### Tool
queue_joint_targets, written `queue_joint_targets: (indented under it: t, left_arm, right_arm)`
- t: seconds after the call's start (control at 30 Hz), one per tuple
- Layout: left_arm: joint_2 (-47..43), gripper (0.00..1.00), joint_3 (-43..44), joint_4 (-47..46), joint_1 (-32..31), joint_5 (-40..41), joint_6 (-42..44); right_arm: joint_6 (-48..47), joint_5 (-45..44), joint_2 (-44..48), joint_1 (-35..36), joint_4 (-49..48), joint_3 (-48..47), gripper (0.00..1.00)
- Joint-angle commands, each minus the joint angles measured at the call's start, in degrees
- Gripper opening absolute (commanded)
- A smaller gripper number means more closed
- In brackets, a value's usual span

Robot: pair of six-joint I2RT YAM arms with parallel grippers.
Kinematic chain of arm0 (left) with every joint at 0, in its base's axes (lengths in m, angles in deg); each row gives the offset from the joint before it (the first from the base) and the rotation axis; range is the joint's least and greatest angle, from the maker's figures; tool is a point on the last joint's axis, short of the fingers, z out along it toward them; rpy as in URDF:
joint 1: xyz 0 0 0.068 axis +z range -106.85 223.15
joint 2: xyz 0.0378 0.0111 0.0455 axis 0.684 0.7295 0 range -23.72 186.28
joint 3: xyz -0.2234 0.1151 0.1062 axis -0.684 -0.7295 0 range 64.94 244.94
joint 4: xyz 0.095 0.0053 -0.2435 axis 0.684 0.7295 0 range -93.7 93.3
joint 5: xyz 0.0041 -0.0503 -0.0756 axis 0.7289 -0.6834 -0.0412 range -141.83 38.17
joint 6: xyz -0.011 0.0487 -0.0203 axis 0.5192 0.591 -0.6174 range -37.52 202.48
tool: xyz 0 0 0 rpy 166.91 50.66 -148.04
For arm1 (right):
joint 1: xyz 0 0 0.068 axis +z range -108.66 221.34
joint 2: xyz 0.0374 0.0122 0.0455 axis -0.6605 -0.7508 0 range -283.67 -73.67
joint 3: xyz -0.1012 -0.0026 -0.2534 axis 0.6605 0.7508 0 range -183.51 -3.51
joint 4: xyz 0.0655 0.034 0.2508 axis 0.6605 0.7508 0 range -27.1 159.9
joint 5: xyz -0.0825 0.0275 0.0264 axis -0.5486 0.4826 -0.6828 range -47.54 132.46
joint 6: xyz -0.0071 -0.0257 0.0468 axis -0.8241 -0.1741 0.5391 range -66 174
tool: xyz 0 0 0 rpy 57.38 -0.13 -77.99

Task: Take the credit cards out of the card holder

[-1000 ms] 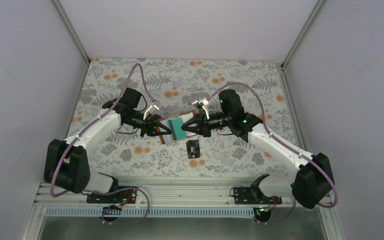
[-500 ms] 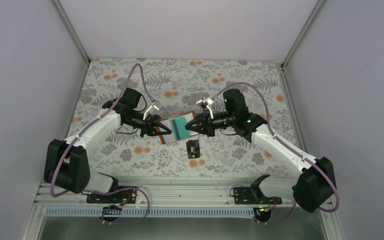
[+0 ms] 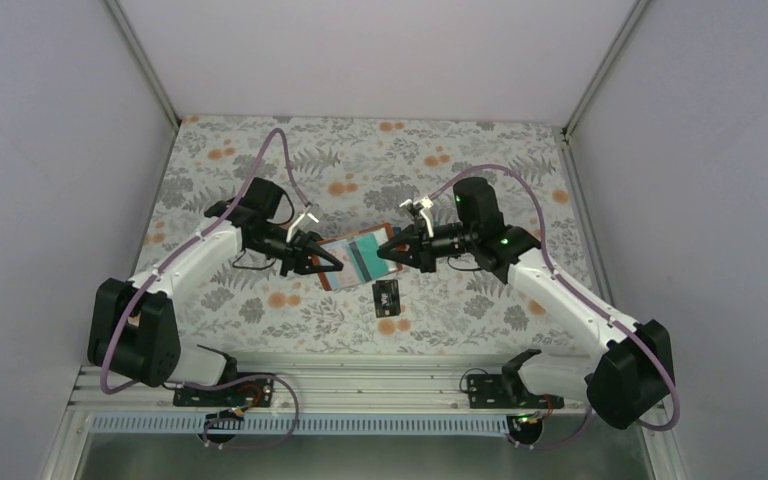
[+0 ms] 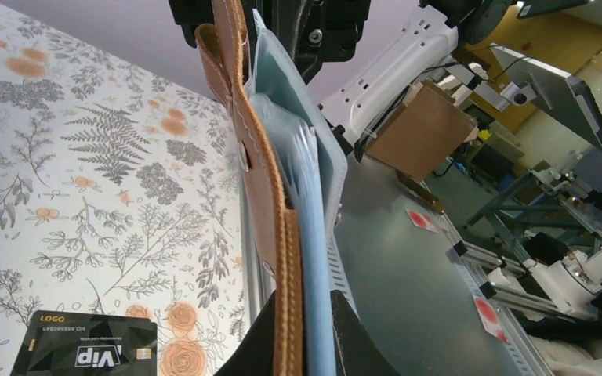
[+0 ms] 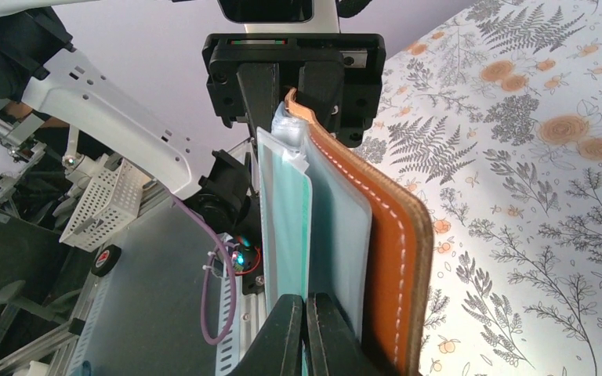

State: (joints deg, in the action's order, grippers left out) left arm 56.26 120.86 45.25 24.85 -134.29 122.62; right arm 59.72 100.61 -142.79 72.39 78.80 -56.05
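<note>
The card holder (image 3: 345, 262) is a brown leather wallet with pale blue-grey pockets, held open above the table. My left gripper (image 3: 322, 262) is shut on its left edge, with the leather and pocket layers (image 4: 282, 235) between my left gripper's (image 4: 302, 348) jaws. My right gripper (image 3: 388, 251) is shut on the teal-green card (image 3: 368, 254), which sticks out of a pocket. In the right wrist view that card's edge (image 5: 286, 211) runs into my right gripper (image 5: 306, 333), beside the wallet's brown cover (image 5: 388, 258). The black card (image 3: 387, 296) lies flat on the table and also shows in the left wrist view (image 4: 86, 354). The blue and pink cards show in the left part of the open wallet.
The table is covered with a floral-patterned cloth (image 3: 460, 150) and closed in by white walls at the back and sides. A metal rail (image 3: 360, 385) runs along the near edge, where the arm bases stand.
My right gripper has moved to the right with the teal-green card, drawing it further out of the wallet. The left gripper has kept its hold on the wallet, nearly still.
</note>
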Motion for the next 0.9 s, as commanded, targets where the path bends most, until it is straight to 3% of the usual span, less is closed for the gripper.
queue_joint_targets:
  t: [0.0, 0.3, 0.47, 0.7, 0.77, 0.83, 0.87]
  left_arm:
    - [-0.4, 0.02, 0.7, 0.4, -0.2, -2.7, 3.3]
    - [-0.5, 0.03, 0.4, -1.9, -0.4, -1.7, 0.6]
    - [0.0, 0.19, 0.3, -3.4, -1.0, -1.5, -1.5]
    - [0.3, 0.3, 0.4, -4.0, -1.1, -1.9, -2.3]
    - [0.3, 0.27, 0.2, -4.9, -1.1, -1.5, -3.4]
    - [0.3, 0.05, 0.2, -5.1, -1.1, -1.1, -3.6]
    - [0.3, 0.03, 0.1, -4.8, -1.1, -1.1, -3.3]
  right_arm:
    - [-0.9, -1.1, 0.4, -1.2, 1.1, -1.7, 0.04]
    - [3.0, 1.5, -1.8, -1.2, -3.5, -1.3, 0.04]
    - [6.6, -0.5, -2.3, 1.4, -8.9, 0.4, 0.04]
    - [7.8, -2.2, -3.8, 3.6, -10.6, 0.3, 0.04]
    - [7.5, -2.4, -4.4, 4.6, -10.4, 0.0, 0.04]
    - [6.7, -2.5, -4.6, 5.2, -9.8, -0.3, 0.04]
    - [6.5, -2.4, -4.2, 5.2, -9.8, -0.1, 0.04]
